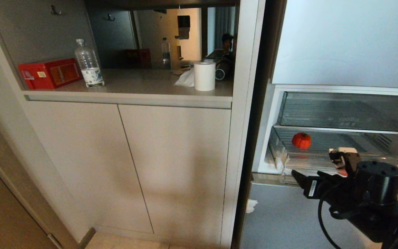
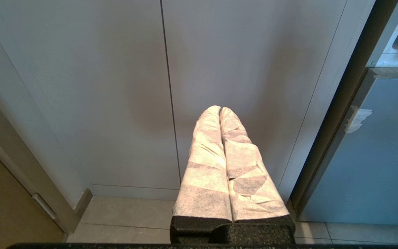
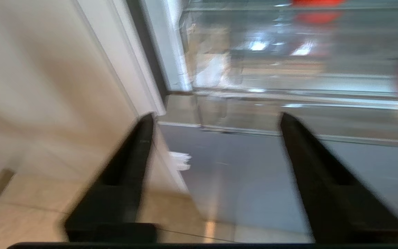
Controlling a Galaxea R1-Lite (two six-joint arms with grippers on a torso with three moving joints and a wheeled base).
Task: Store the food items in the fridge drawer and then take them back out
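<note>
The fridge (image 1: 344, 41) stands open at the right of the head view, beside a tall cabinet (image 1: 130, 166) with two closed doors. Inside the fridge, the fridge drawer (image 1: 323, 160) sits pulled out below a clear compartment (image 1: 344, 110) with a white front strip. One small red fruit (image 1: 301, 140) lies in the drawer, toward its left side. A second red shape shows just behind the right arm's wrist; what it is cannot be told.

The right pincer (image 3: 216, 121) hangs in front of the drawer's front wall and lower than it, over the grey-blue fridge panel (image 1: 282, 218). Its two black fingers (image 3: 299, 138) stand wide apart with nothing between them. The red fruit lies above and beyond the pincer, apart from it. The left pincer (image 2: 219, 110) points at the cabinet doors low down, its two white-wrapped fingers pressed together and holding nothing.

On the surface (image 1: 143, 84) in the cabinet's niche stand one red box (image 1: 50, 73), one water bottle (image 1: 88, 64) and one white paper roll (image 1: 204, 76).
</note>
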